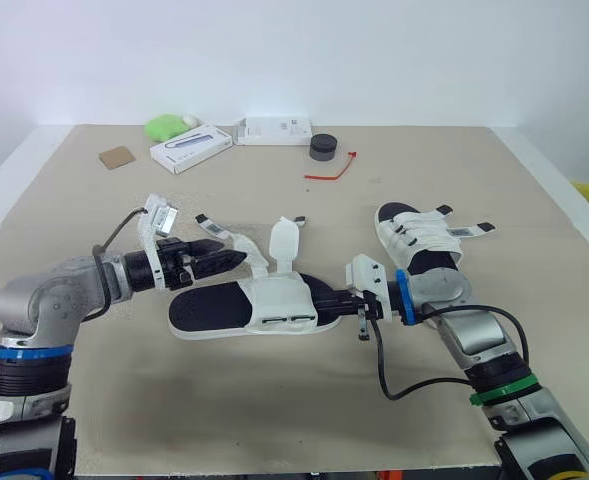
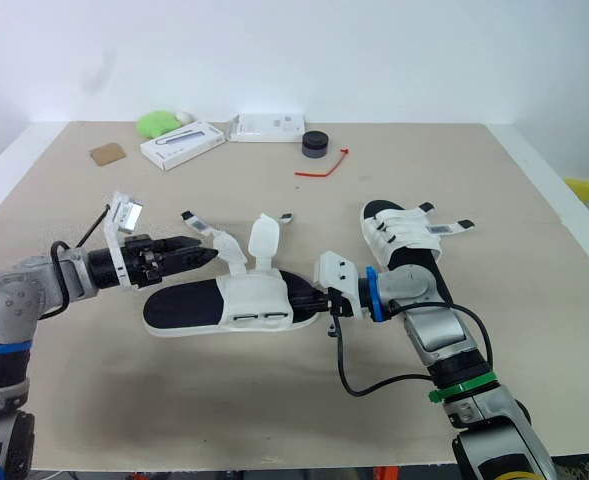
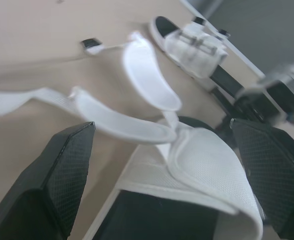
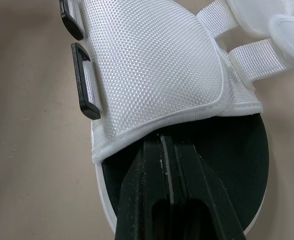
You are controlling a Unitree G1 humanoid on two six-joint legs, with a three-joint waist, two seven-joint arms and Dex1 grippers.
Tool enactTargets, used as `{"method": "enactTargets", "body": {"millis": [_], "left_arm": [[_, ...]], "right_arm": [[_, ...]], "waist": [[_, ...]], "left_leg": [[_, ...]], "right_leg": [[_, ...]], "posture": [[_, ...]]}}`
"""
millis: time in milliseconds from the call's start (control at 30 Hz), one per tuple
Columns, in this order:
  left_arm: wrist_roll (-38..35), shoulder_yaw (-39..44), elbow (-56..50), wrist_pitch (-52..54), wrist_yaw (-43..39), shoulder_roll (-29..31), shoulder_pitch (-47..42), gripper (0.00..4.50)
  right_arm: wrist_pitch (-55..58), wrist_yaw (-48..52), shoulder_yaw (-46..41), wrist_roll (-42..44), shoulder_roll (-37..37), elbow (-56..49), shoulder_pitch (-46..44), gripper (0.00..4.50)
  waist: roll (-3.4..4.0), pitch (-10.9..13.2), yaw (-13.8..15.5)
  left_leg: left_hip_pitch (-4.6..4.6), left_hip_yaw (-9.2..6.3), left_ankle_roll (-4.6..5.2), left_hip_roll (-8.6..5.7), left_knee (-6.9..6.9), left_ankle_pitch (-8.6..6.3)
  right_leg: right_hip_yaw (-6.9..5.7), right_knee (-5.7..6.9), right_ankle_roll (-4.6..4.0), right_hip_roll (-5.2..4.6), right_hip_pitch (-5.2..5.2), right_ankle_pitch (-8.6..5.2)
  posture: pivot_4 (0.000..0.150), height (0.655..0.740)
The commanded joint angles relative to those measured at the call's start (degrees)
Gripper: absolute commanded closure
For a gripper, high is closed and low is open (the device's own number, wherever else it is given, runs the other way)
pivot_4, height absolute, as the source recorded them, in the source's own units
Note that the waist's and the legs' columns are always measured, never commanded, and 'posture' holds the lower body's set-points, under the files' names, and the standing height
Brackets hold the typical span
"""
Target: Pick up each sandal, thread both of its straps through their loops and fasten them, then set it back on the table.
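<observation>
left jaws gape wide by the loose straps of the unfastened sandal lying on the bench, right jaws pressed shut on its black footbed at the toe end, second sandal resting beyond the right arm.

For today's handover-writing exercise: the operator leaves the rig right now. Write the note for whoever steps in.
Left pincer: open, just short of the loose straps of the near sandal.
Right pincer: shut, tips on that sandal's black footbed at the edge of the white upper.
Far sandal: on the table beside the right arm.
Done: far sandal's two straps look threaded and fastened.
Left: near sandal's two straps are unthreaded; thread both, fasten, set it down.
</observation>
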Motion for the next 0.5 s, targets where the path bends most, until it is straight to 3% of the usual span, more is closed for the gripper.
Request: {"method": "enactTargets", "body": {"millis": [33,200,500], "left_arm": [[-3.92,4.74,2.4,6.01,5.6,-2.04,-2.02,0.0],[-8.39,10.84,7.76,14.48,13.34,-6.43,-4.19,0.0],[-8.97,21.48,23.91,14.76,26.54,-15.72,-14.38,0.0]], "right_arm": [[-0.23,-0.01,0.36,-0.36,0.07,-1.56,0.26,4.4],[-0.4,0.13,0.54,-0.31,0.13,-2.04,0.52,4.4],[-1.36,0.32,0.58,-0.75,0.21,-1.55,-0.09,4.4]], "waist": [[0.0,0.0,0.0],[0.0,0.0,0.02],[-0.05,-0.02,0.04]], "left_leg": [[0.0,-0.03,-0.03,-0.01,0.0,0.02],[-0.01,-0.15,-0.22,-0.02,0.0,0.12],[0.01,-0.4,-0.71,-0.12,0.0,0.41]], "right_leg": [[-0.01,0.04,-0.01,0.0,0.0,0.0],[-0.08,0.08,-0.07,0.0,0.0,0.04],[-0.2,0.18,-0.14,0.0,0.08,0.13]], "posture": [[0.15,0.74],[0.15,0.74],[0.15,0.74]]}}
